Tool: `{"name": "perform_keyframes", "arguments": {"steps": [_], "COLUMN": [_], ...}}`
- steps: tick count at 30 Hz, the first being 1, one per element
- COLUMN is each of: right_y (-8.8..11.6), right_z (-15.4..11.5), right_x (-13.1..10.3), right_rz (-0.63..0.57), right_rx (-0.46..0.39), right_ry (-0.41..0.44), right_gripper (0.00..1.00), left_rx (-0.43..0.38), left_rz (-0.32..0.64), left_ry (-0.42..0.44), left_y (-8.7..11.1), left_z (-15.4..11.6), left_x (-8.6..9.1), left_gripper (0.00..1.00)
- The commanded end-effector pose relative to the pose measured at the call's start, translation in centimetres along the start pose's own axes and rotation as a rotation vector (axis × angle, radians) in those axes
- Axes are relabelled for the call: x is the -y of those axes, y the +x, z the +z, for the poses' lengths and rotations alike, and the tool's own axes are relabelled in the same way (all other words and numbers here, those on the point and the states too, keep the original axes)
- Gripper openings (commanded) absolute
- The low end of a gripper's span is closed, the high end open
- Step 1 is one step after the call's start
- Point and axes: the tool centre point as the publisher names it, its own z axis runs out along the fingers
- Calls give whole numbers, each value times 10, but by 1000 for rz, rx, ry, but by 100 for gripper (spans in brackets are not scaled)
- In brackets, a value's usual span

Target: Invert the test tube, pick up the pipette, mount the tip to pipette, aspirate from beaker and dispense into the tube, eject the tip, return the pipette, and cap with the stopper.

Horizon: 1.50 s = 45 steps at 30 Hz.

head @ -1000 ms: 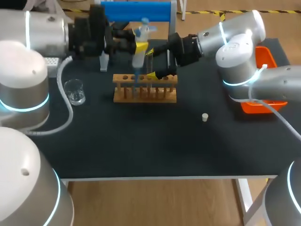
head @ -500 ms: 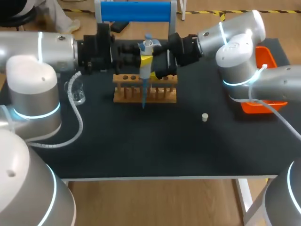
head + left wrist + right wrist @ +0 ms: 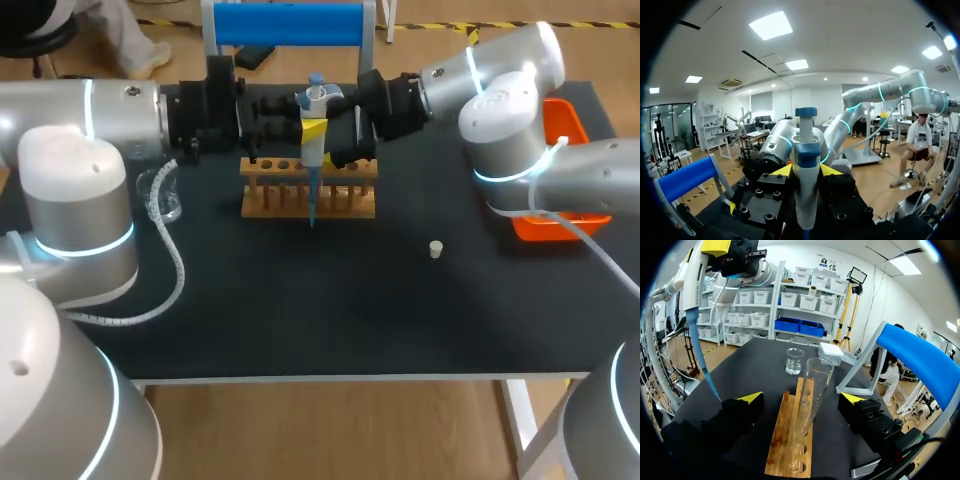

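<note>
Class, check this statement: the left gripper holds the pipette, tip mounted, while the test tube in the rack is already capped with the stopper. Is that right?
Not quite: the test tube in the rack is uncapped. The right wrist view shows its open mouth; the stopper lies on the table. The left gripper does hold the pipette, tip mounted.

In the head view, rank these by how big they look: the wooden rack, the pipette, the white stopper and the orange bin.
1. wooden rack
2. pipette, long but thin
3. white stopper, by far the smallest
The orange bin is largely hidden behind the right arm, so it cannot be ranked against the rack.
</note>
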Motion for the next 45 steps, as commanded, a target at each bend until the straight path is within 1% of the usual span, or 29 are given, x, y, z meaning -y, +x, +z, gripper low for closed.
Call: {"name": "perform_keyframes", "arguments": {"steps": [1,21,23,33,45], "right_y": [0,0,0,0,0], "right_z": [0,0,0,0,0], "right_x": [0,0,0,0,0], "right_rz": [0,0,0,0,0], "right_rx": [-1,-1,-1,-1,-1], "right_ry": [2,2,2,2,2], "right_gripper": [100,100,100,100,100], "left_rx": [2,1,-8,-14,-14], "left_rz": [1,0,3,4,8], "left_ry": [3,2,-24,-47,-51], "left_y": [0,0,0,3,3], "left_z": [0,0,1,2,2], "left_x": [0,0,0,-2,-3], "left_gripper": [0,0,0,0,0]}}
